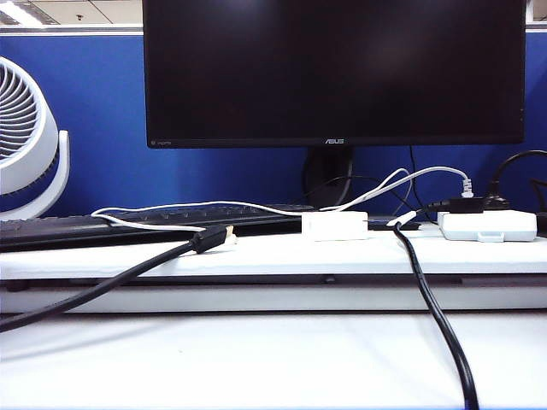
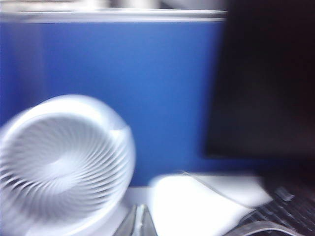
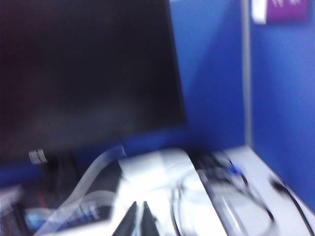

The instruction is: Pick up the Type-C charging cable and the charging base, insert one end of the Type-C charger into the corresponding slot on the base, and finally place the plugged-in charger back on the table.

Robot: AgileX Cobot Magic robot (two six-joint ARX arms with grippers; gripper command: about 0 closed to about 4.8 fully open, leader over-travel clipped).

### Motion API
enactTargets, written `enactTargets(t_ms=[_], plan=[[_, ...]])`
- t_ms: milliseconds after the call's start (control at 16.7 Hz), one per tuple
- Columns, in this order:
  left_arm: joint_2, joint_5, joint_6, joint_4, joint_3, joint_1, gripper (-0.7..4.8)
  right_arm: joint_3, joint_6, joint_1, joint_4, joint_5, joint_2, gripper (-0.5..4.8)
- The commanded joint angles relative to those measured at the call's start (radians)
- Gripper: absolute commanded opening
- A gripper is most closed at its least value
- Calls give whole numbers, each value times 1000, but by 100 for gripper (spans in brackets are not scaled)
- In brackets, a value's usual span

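Two grippers, both mine, both shut on nothing. My left gripper [image 2: 139, 222] shows only its closed tips at the edge of its wrist view, aimed toward the white fan [image 2: 64, 162]. My right gripper [image 3: 139, 219] shows the same pinched tips, aimed toward the monitor [image 3: 88, 73] and the cable clutter beside it. Neither arm appears in the exterior view. Both wrist views are smeared, so detail there is poor.

Targets, from the exterior view: charging base [image 1: 335, 225] sits on the raised shelf [image 1: 273, 254] of the bench [image 1: 256, 359], just below the monitor stand. Type-C charging cable [image 1: 205, 206] trails along the shelf from the left side, past the base, and arcs up toward the right. A white plug end lies just right of the base, but I cannot tell whose it is.

Distractors: thick black cable [image 1: 128, 275] with gold tip on the left, another black lead [image 1: 436, 316] crossing the shelf edge on the right, larger white box [image 1: 487, 225] farther right.

Judgement for the reach: open both jaws before descending; left takes the plug end on the left of the shelf, gripped close behind the plug for stiffness; right takes the base across its short sides, slot left clear. Avoid snagging the black leads.
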State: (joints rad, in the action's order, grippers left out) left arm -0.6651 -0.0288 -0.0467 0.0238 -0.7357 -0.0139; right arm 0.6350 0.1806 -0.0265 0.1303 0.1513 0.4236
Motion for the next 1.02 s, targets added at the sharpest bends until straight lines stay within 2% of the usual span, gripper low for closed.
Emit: enactTargets(t_ms=[60,120,180,300,420,540,720,840,1020], plan=[[-280,-274,-103,-163,-241,-3,-4,206,108,-2,-38,-113,214,-6],[-416,-385,-104,-202,-332,-21,-4,299,177,-3,-38,-189,322,-6],[-486,-405,-126,-235,-381,-43,-4,350,196,-3,-38,-239,389,-6],[-630,-406,-254,-366,-488,-143,-4,445,275,-32,-37,-362,533,-6],[-742,-398,-347,-490,-579,-249,-4,491,299,-90,-35,-363,627,-6],[-842,-340,-369,-578,-640,-353,-4,505,299,-159,-37,-363,687,-6],[-945,-192,-432,-666,-649,-466,-4,505,298,-227,-28,-362,728,-6],[-1013,-159,-452,-705,-647,-513,-4,505,297,-239,-23,-360,738,-6],[-1073,-85,-431,-705,-647,-550,-4,504,297,-239,9,-355,742,-6]])
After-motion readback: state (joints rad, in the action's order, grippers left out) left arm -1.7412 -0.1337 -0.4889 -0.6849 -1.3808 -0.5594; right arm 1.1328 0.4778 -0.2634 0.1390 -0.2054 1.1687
